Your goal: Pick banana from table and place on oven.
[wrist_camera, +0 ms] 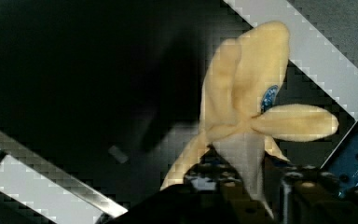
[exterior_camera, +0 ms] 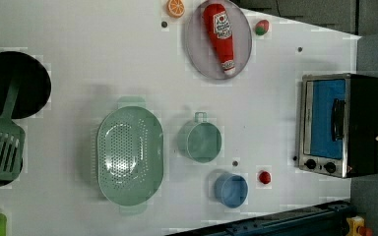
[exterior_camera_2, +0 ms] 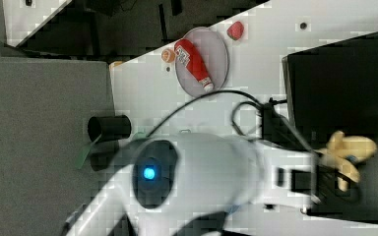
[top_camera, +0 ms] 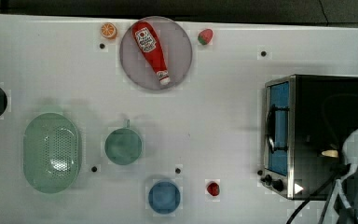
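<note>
Over the oven, the pincer grips the banana.

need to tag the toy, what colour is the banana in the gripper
Pale yellow, with a small blue sticker; the banana shows best in the wrist view.

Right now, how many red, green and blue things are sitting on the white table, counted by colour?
Red: 3, ketchup bottle, small red ball, strawberry
Green: 4, colander, cup, spatula, toy vegetable
Blue: 1, bowl
Total: 8
</note>
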